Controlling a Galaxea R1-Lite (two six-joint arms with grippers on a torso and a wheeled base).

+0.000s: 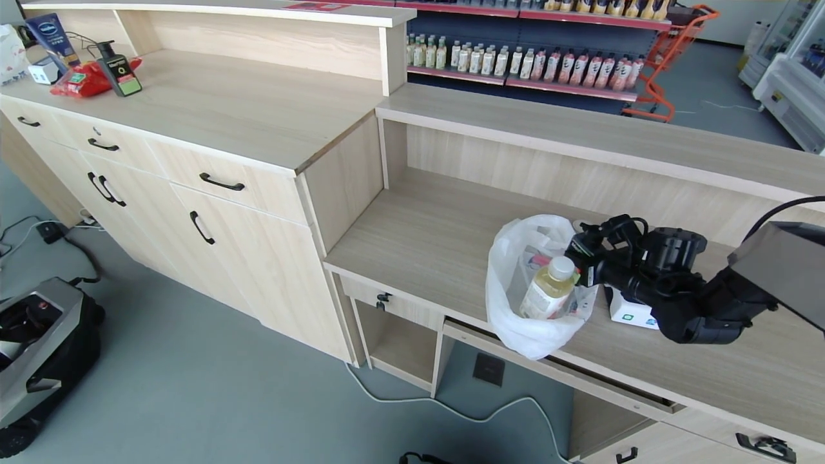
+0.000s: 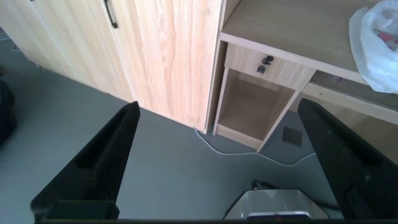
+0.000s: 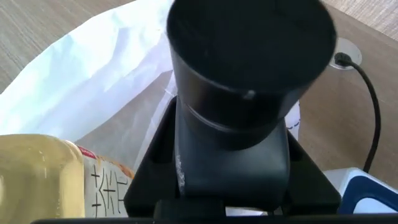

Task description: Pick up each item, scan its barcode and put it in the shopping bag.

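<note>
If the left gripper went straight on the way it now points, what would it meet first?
Probably the tall cabinet's wooden side panel, beside the open compartment under the desk. The left gripper, open, hangs above grey floor with nothing between, though depth is unclear.

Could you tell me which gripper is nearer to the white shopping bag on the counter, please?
Right. The right gripper sits at the shopping bag's mouth, beside the bottle inside it. The left gripper hangs open above the floor, well apart from the bag.
</note>
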